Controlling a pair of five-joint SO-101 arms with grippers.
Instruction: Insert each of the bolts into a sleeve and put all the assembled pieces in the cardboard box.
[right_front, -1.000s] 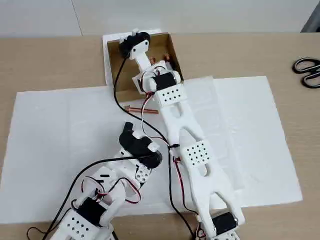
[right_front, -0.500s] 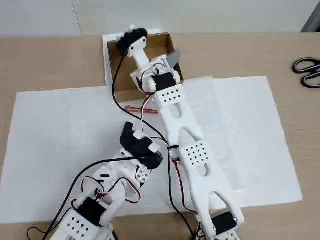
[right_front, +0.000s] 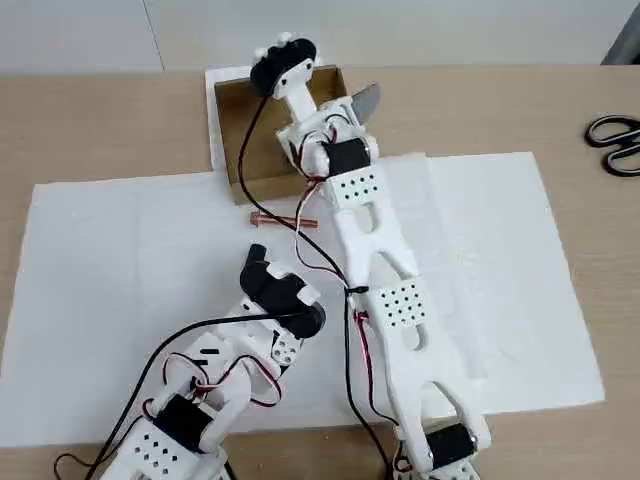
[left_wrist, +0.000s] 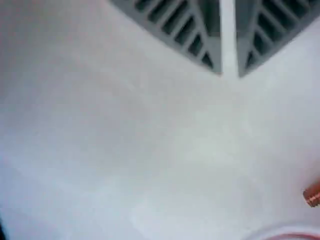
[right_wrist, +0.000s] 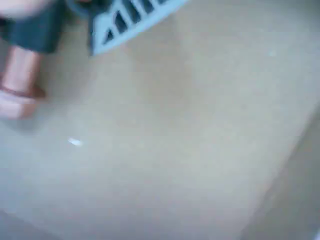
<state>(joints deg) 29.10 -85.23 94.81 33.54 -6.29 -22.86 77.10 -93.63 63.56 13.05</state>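
With right pincer (right_front: 345, 108) spread wide over the box (right_front: 222, 120), a piece (right_wrist: 20, 75) inside, and left pincer (left_wrist: 230, 70) seemingly closed empty, might drag a cable (right_front: 233, 170) across the bolt (right_front: 283, 219) near the paper's (right_front: 120, 260) far edge, rolling it away.

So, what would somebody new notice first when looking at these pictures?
Probably the long white right arm, stretched across the white paper to the cardboard box. Next, a copper bolt lying alone on the paper just in front of the box, and black scissors far off on the wooden table.
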